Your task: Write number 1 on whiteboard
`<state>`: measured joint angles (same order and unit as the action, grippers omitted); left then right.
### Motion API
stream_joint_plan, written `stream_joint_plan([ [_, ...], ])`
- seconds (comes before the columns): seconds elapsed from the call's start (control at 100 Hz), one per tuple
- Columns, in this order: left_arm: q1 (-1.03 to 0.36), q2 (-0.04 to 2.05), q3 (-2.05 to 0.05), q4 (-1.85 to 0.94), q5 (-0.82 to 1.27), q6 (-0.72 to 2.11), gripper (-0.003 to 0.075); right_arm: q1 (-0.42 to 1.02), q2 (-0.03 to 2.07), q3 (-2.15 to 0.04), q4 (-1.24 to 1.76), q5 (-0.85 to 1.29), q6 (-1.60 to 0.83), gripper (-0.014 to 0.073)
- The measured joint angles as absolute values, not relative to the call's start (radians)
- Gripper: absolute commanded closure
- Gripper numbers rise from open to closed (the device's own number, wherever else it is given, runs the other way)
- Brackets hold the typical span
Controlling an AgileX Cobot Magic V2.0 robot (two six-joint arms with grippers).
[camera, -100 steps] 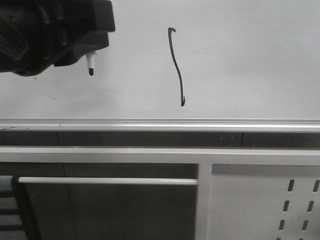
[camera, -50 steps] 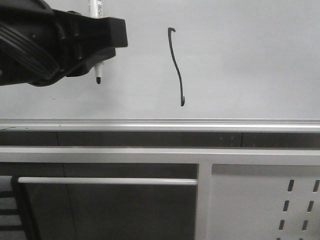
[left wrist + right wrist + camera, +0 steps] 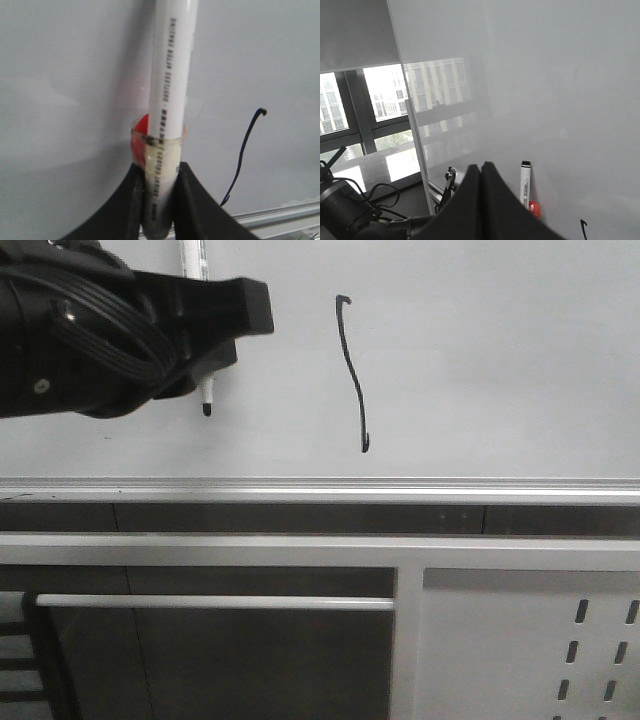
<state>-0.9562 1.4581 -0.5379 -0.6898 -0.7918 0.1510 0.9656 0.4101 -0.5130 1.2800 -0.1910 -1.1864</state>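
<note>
The number 1 is a thin black wavy stroke on the whiteboard, hooked at its top. To its left, my left gripper is shut on a white marker pen, black tip pointing down. I cannot tell whether the tip touches the board. In the left wrist view the pen stands clamped between the fingers, with the stroke off to one side and a red piece behind the barrel. My right gripper is shut on nothing.
A silver edge strip runs along the board's lower edge. Below it stand a white frame with a slotted panel and a horizontal bar. The right wrist view shows windows and the left arm's cables.
My left gripper has moved right and a little down with the pen, bringing the tip closer to the stroke. The stroke itself looks the same.
</note>
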Motion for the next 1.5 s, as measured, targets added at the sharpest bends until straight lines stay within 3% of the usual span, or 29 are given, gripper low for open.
stream_joint_plan([
  [0.47,-0.899,1.476,-0.539,-0.690,-0.770,0.151,0.0738,0.966,0.410,-0.513,1.280,-0.185,-1.186,0.0655],
  [0.92,-0.869,1.476,-0.623,-0.692,-0.605,0.153,0.0738,0.966,0.410,-0.513,1.281,-0.185,-1.186,0.0655],
  [1.5,-0.853,1.476,-0.631,-0.579,-0.572,0.335,0.0738,0.966,0.410,-0.513,1.281,-0.185,-1.186,0.0655],
])
